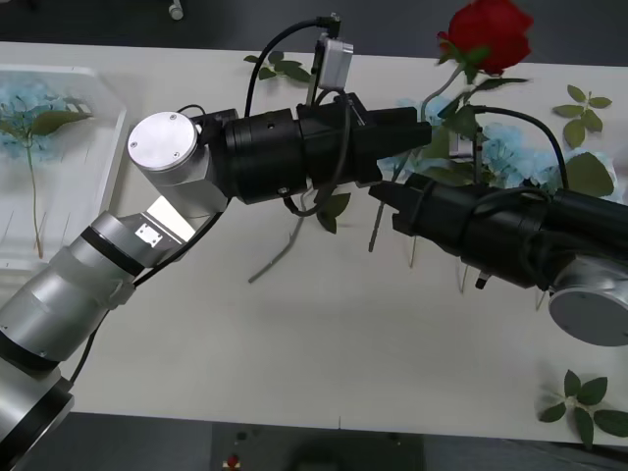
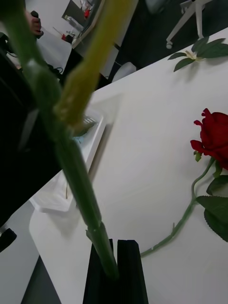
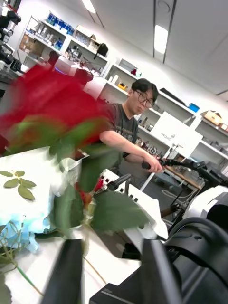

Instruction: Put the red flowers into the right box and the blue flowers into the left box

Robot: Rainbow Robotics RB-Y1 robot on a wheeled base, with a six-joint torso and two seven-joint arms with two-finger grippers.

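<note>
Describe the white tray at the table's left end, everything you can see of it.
The left box is a shallow white tray, slightly translucent and plastic by its look, with a raised rim. It lies flat on the white table at the robot's far left, partly cut off by the front view's edge. One of the blue flowers lies inside, its pale head at the far end, with a green leaf and a thin stem running toward the robot. Nothing else visibly touches the tray.

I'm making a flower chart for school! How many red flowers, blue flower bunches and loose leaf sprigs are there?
Red flowers: 2 (one raised, one lying on the table)
Blue flower bunches: 4 (three on the table, one in the left box)
Loose leaf sprigs: 3
Total: 9
</note>
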